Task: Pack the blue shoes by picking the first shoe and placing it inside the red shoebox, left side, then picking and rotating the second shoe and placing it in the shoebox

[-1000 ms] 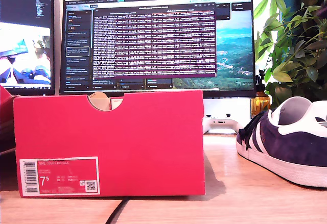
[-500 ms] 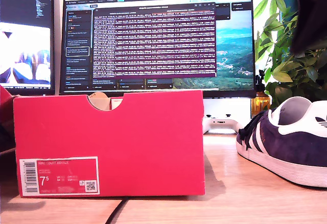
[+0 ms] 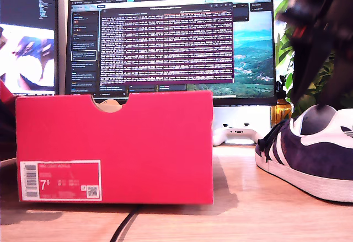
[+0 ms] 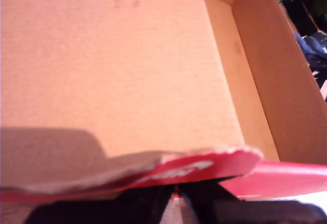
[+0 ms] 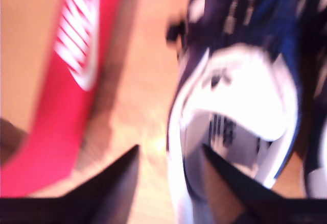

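second hand (image 3: pixel 309 60) motion-blurred, blue shoe (image 3: pixel 309 154) cut by frame edge

— What's holding everything up?
— A pale wooden desk (image 3: pixel 242 209).
— And directly on it?
— The red shoebox (image 3: pixel 154 148), a blue shoe (image 3: pixel 309 154) beside it, a white game controller (image 3: pixel 236 133) behind, and a black cable (image 3: pixel 124 228).

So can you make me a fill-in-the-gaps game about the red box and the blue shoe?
1. The white label on the red shoebox shows the size ____.
2. In the exterior view, the blue shoe sits on the ____ side of the shoebox.
3. My second end effector is above the ____.
4. My first end effector is at the edge of the ____.

Missing words: 7.5; right; shoe; shoebox
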### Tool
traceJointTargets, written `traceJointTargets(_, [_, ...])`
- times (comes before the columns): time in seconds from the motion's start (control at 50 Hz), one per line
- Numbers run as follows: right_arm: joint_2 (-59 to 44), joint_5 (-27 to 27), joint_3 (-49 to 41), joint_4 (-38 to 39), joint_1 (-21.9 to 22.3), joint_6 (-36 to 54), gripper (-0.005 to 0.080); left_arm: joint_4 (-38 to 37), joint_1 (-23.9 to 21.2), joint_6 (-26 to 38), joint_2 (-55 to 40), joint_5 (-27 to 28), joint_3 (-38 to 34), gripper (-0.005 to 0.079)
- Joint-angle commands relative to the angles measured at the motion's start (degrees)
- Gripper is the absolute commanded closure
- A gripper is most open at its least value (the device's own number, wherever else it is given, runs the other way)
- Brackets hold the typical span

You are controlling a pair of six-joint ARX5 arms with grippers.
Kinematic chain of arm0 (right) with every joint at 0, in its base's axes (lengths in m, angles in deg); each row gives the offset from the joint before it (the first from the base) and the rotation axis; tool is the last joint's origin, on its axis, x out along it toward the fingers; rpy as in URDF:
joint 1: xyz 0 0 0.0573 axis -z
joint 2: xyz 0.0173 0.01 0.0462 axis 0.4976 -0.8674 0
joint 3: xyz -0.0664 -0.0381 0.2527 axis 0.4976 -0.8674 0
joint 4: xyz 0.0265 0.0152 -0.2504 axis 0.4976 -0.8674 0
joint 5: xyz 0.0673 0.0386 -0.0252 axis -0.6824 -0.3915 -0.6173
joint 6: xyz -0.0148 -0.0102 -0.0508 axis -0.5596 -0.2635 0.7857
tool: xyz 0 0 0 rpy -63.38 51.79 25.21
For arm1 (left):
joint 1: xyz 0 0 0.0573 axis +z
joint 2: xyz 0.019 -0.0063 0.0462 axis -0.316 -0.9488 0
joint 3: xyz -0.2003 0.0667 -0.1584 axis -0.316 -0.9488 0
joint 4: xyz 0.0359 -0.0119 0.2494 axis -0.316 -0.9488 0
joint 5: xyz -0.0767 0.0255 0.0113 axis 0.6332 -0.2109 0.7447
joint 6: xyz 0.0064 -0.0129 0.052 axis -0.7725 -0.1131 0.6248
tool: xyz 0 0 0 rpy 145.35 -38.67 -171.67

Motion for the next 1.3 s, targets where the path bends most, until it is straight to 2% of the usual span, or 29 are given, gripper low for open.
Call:
traceJointTargets(0.0, [-0.98, 0.09, 0.66, -0.28, -0.28, 0.00, 0.0317, 0.94, -0.26, -0.09, -0.20, -0.02, -0.33, 0.0762])
traceJointTargets(0.6, [-11.21, 0.02, 0.66, 1.18, -1.03, 1.95, 0.0334, 0.68, -0.28, -0.11, -0.20, 0.04, -0.33, 0.0762])
traceJointTargets(0.66, [-11.78, 0.02, 0.66, 2.25, -1.33, 1.95, 0.0378, 0.52, -0.28, -0.11, -0.20, 0.02, -0.33, 0.0762])
traceJointTargets(0.72, [-12.17, -0.02, 0.66, 3.34, -1.55, 1.90, 0.0485, 0.35, -0.28, -0.11, -0.20, 0.04, -0.33, 0.0762])
traceJointTargets(0.82, [-12.44, 0.00, 0.66, 5.18, -1.75, 1.95, 0.0775, -0.35, -0.28, -0.11, -0.20, 0.02, -0.33, 0.0762])
traceJointTargets(0.86, [-12.44, 0.00, 0.66, 6.14, -1.75, 1.95, 0.0754, -0.77, -0.28, -0.11, -0.20, 0.02, -0.33, 0.0762])
traceJointTargets(1.0, [-12.41, -0.15, 0.90, 7.58, -1.75, 1.36, 0.0765, -1.68, -0.28, -0.11, -0.20, 0.02, -0.33, 0.0762])
traceJointTargets(1.28, [-12.02, -3.74, 6.97, 3.19, -2.14, -0.87, 0.0765, -2.10, -0.28, -0.11, -0.20, 0.02, -0.33, 0.0762])
